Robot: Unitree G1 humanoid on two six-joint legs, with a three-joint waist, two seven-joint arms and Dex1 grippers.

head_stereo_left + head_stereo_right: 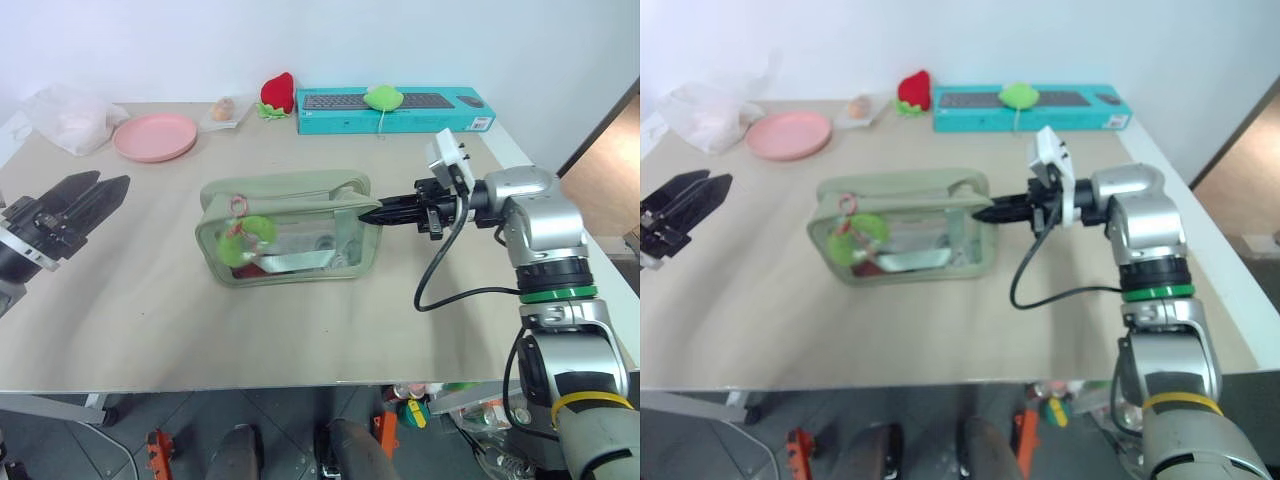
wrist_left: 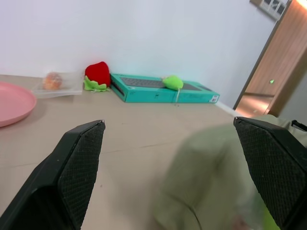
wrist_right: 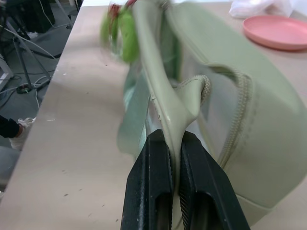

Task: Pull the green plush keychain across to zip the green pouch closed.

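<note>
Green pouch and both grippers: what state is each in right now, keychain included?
green pouch: on its side on the table, one end pinched by the right gripper.
green plush keychain: hanging at the end far from that grip.
right gripper: shut on the pouch's edge.
left gripper: open, holding nothing, apart from the pouch.

A wide table (image 1: 150, 330) covered in plain beige sheeting carries everything. Near its middle lies the boxy sage-green fabric pouch (image 1: 290, 195) with a clear plastic window. Along the far edge sit a round pink plate (image 1: 155, 137), a crumpled clear plastic bag (image 1: 68, 118) (contents too pale to make out), a small clear tray (image 1: 225, 112), a red strawberry plush (image 1: 279, 93) and a long teal keyboard box (image 1: 395, 112).
</note>
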